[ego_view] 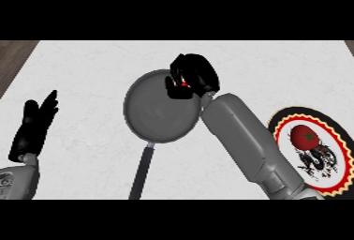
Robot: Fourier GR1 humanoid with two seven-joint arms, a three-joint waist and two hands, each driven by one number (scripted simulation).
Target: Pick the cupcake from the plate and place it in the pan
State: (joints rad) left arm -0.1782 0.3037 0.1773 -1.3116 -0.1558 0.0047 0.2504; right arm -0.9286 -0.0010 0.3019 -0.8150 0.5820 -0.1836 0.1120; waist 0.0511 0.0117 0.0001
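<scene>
Nearest you, the left hand [33, 127] is resting open at the left edge, fingers up. The plate [330, 136] is sitting at the right, no cupcake on it. Farther out, your right hand [194, 75] is curling around the cupcake [184, 85] — just a red speck — over the pan's [155, 112] far rim.

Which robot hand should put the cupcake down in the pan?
The right hand. It is already over the pan, fingers curled round something with a bit of red showing, probably the cupcake. The left hand rests open, away at the left.
</scene>
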